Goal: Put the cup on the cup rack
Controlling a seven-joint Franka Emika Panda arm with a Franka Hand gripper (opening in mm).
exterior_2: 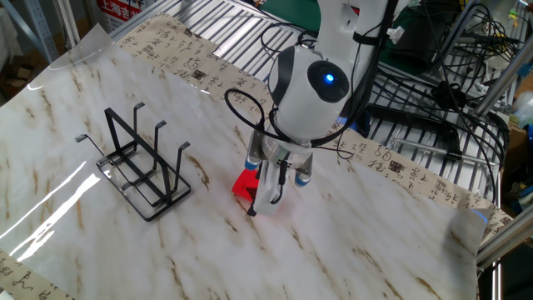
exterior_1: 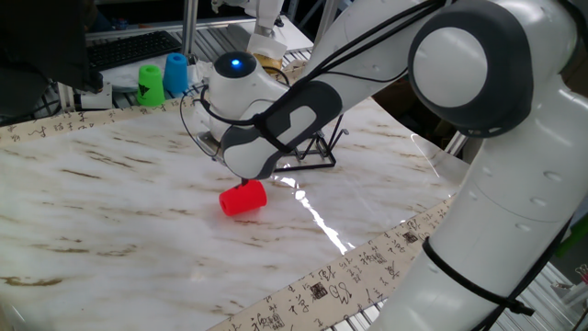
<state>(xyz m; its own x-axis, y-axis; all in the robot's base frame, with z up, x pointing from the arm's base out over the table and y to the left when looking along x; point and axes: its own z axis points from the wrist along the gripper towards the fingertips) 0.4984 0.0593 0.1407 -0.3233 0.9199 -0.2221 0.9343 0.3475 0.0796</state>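
The red cup (exterior_1: 243, 199) lies on its side on the marble table, also seen in the other fixed view (exterior_2: 242, 185). My gripper (exterior_2: 250, 202) reaches down onto it. One white finger (exterior_2: 265, 187) with a black tip crosses in front of the cup, and the other finger is hidden behind it. The gripper is open. In the first fixed view the wrist hides the fingers. The black wire cup rack (exterior_2: 141, 167) stands upright and bare to the left of the cup, about a cup's width away. It shows partly behind the arm (exterior_1: 323, 154).
A green cup (exterior_1: 151, 83) and a blue cup (exterior_1: 175, 74) stand past the table's far edge. The table top is marble-patterned (exterior_2: 100, 242) with a printed cloth border. Cables and metal grating lie behind the arm (exterior_2: 433, 100).
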